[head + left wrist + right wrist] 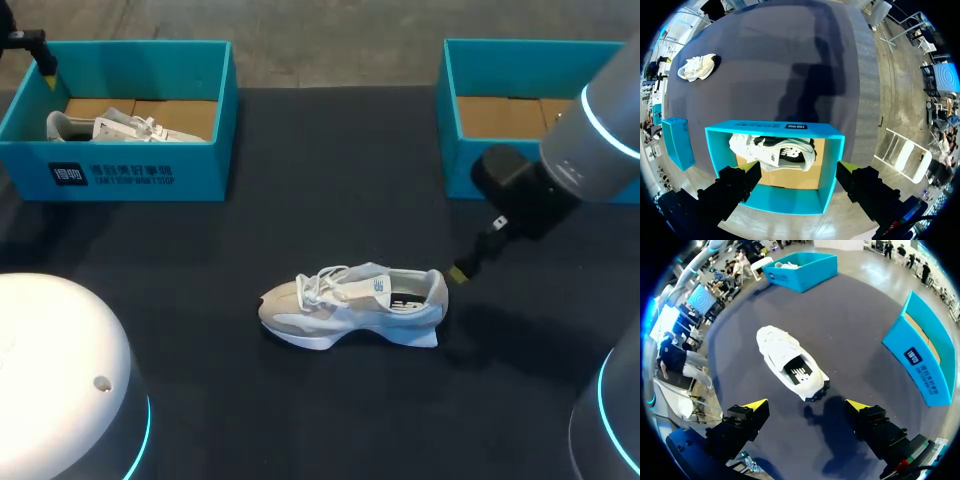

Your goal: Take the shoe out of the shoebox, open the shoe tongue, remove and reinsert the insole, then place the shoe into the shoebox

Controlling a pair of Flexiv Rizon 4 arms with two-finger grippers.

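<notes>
A white sneaker (350, 303) lies on its sole in the middle of the dark table, toe to the left, with the insole showing in its opening (790, 367). My right gripper (462, 270) hangs open just behind and above the heel (806, 405), touching nothing. The right teal shoebox (540, 120) stands behind it with only its cardboard floor showing. My left gripper (47, 68) is open above the far rim of the left teal shoebox (120, 170). In the left wrist view that gripper (799, 170) holds nothing, and a second white sneaker (775, 152) lies in the box below it.
In the left wrist view the sneaker on the table (697, 67) lies well ahead, past the box, and the other shoebox (677, 142) is off to one side. Bare dark table surrounds the sneaker.
</notes>
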